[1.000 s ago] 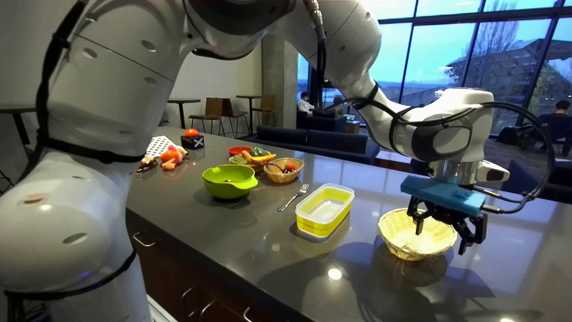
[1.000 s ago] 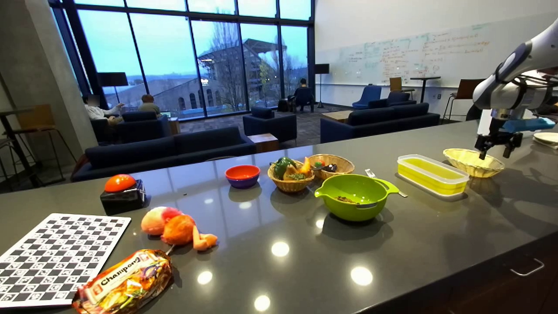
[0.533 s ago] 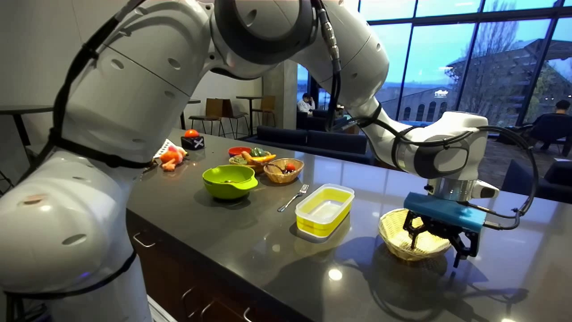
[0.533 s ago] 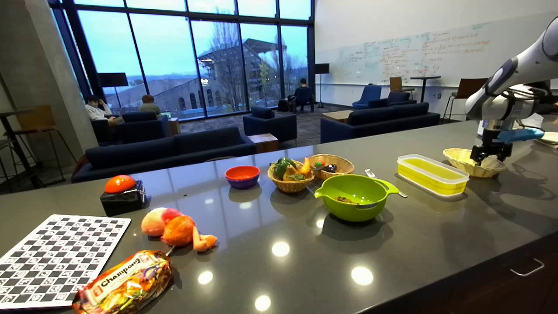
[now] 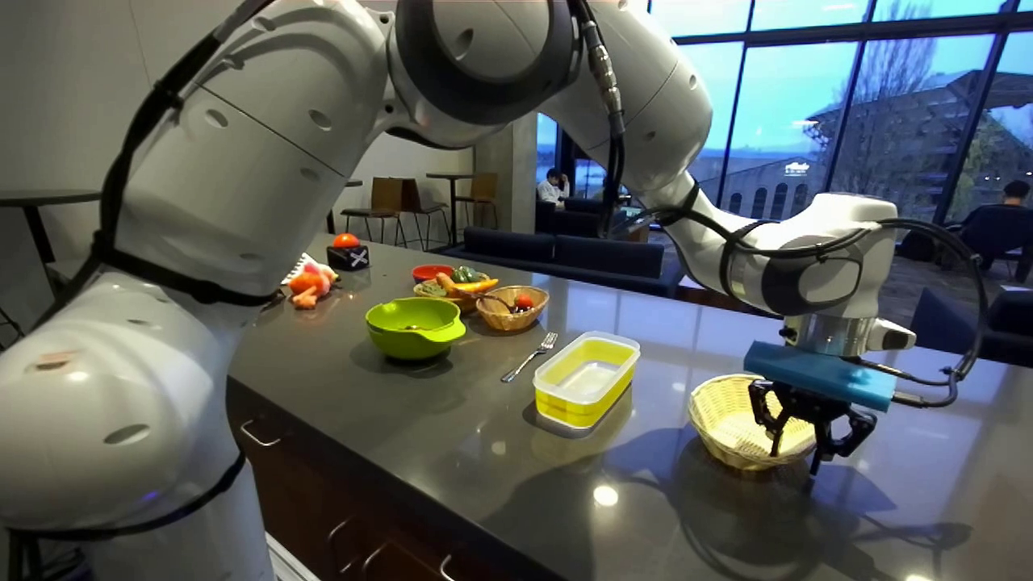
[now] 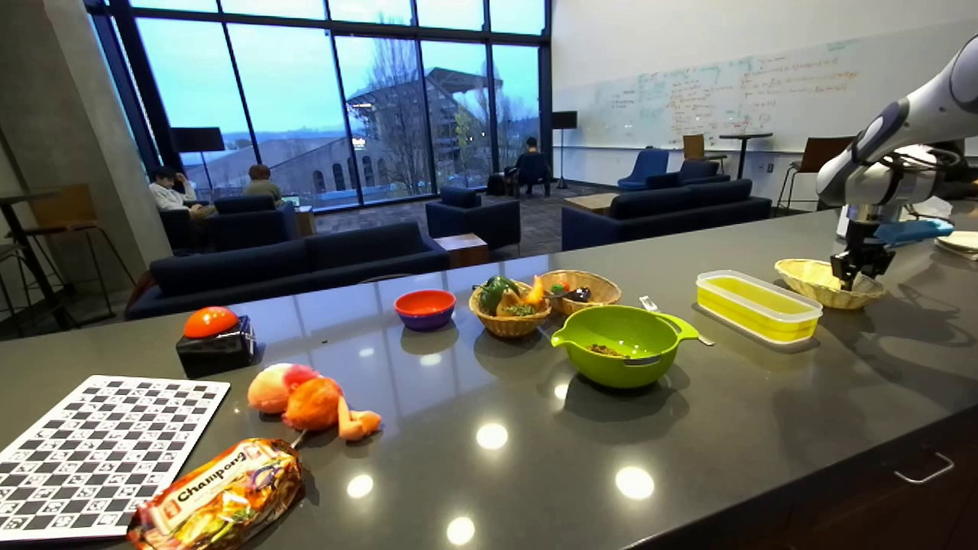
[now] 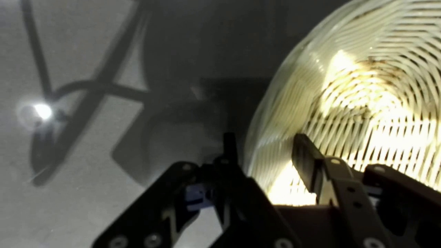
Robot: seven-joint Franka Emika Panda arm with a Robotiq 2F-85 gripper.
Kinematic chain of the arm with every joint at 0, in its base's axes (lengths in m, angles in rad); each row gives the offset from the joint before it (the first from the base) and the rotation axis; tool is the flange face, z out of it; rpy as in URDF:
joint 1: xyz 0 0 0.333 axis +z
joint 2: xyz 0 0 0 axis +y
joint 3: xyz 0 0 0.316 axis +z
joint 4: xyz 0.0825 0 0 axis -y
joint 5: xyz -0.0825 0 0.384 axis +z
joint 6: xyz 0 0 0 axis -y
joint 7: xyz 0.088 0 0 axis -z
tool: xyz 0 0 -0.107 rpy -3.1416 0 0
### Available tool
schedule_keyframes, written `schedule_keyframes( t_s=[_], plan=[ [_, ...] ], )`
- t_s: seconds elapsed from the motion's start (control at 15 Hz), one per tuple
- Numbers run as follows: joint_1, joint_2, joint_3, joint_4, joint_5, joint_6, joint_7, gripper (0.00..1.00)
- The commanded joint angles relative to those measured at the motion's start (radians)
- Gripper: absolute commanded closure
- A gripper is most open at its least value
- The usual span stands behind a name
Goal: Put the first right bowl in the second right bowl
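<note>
The wrist view shows us what the exterior views half hide: the gripper [image 7: 264, 141] straddles the rim of the bowl [image 7: 372, 86], one finger inside the wall, the other outside above the counter [image 7: 89, 203], a moderate gap between them with the rim in it. We cannot tell whether either finger touches the weave. Both exterior views give us the dish [image 5: 587, 375] and the fork [image 5: 530, 357], which the wrist view leaves out. Only in an exterior view do we find the whiteboard [image 6: 710, 99], and there we can read "Champong" on a packet [image 6: 218, 493].

The bowl sits upright on the counter near the dish, with a strip of counter between them. We see it as round, shallow and woven in pale cream-yellow strands, its rim lighter; light bleaches part of its floor nearly white, and some strands near the middle look brown. The dish is rectangular and bright yellow with a whitish rim
</note>
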Motion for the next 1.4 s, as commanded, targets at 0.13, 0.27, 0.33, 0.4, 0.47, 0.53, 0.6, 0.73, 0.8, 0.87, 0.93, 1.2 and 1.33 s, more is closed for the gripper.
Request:
schedule_keyframes(
  t_s=[0.13, 0.27, 0.33, 0.4, 0.47, 0.53, 0.6, 0.73, 0.8, 0.87, 0.93, 1.2, 1.33],
  plan=[
    [-0.035, 0.02, 0.025, 0.056, 0.003, -0.041, -0.016, 0.89],
    [-0.035, 0.013, 0.026, 0.065, 0.003, -0.051, -0.011, 0.97],
    [-0.033, 0.005, 0.024, 0.066, 0.0, -0.055, -0.008, 0.95],
    [-0.031, -0.001, 0.023, 0.064, -0.001, -0.052, -0.007, 0.95],
    [-0.029, -0.006, 0.022, 0.064, -0.002, -0.049, -0.005, 0.97],
    [-0.028, -0.014, 0.021, 0.06, -0.002, -0.043, -0.003, 1.0],
    [-0.028, -0.022, 0.022, 0.057, -0.001, -0.038, -0.005, 1.0],
    [-0.025, -0.043, 0.02, 0.043, -0.001, -0.026, 0.0, 0.98],
    [-0.022, -0.056, 0.017, 0.032, -0.001, -0.017, 0.005, 0.98],
    [-0.021, -0.07, 0.017, 0.02, 0.0, -0.006, 0.007, 0.98],
    [-0.019, -0.083, 0.016, 0.007, 0.001, 0.009, 0.01, 0.98],
    [-0.012, -0.137, 0.012, -0.053, 0.0, 0.086, 0.03, 0.98],
    [-0.006, -0.16, 0.007, -0.08, -0.006, 0.097, 0.046, 0.98]
  ],
)
